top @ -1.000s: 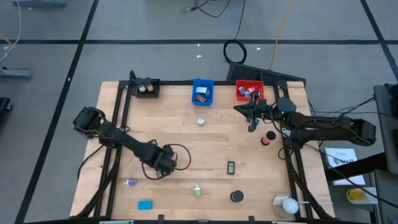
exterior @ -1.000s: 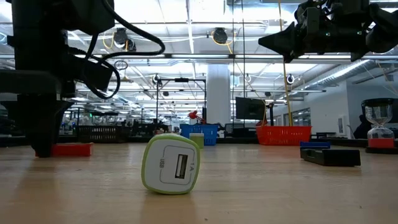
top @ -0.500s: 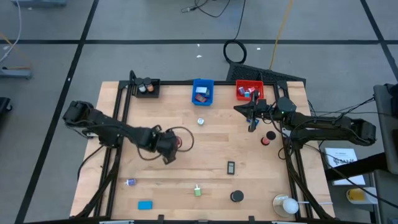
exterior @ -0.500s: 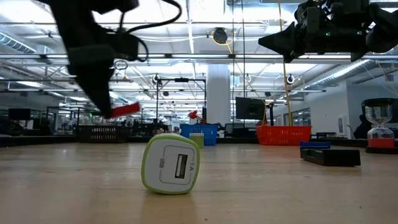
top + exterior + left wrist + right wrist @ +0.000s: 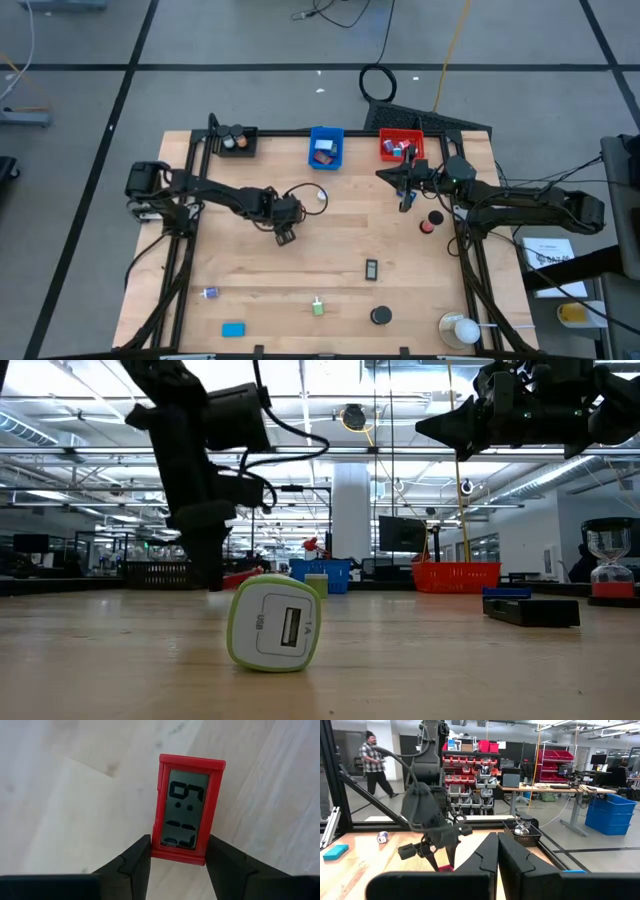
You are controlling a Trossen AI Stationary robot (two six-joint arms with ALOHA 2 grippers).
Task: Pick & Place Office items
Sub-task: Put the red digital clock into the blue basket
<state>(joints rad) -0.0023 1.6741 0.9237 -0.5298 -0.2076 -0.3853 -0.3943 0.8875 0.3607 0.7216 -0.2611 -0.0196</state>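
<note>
My left gripper [image 5: 285, 234] hangs over the middle of the wooden table [image 5: 250, 290], shut on a red digital clock [image 5: 187, 807], which shows in the low view [image 5: 243, 577] to the right of the dark fingers. My right gripper [image 5: 405, 200] waits raised near the red bin [image 5: 400, 146], shut on nothing [image 5: 497, 851]. Loose office items lie on the tabletop: a green-white USB charger [image 5: 275, 623] on its side, a black disc [image 5: 380, 316], a small black block [image 5: 371, 268], a blue block [image 5: 233, 329] and a white disc [image 5: 322, 195]. My left gripper pinches the red clock's two long sides [image 5: 156, 847], close to one short end, between its two fingers [image 5: 135, 862]. The fingers come from above, pointing steeply down. The clock reaches out past the fingertips with its display toward the wrist camera, and looks clear of the table.
A black bin [image 5: 236, 142], a blue bin [image 5: 326, 147] and the red bin stand along the far edge. A sand timer with red sand and black ends stands near the right rail; a white object in a clear holder [image 5: 460, 328] stands near right. A person walks beyond the table [image 5: 372, 762].
My left gripper has carried the red clock from the near left part of the table toward the far edge and the right, to the middle. It has turned about on the way, and the clock has stayed between its fingers.
</note>
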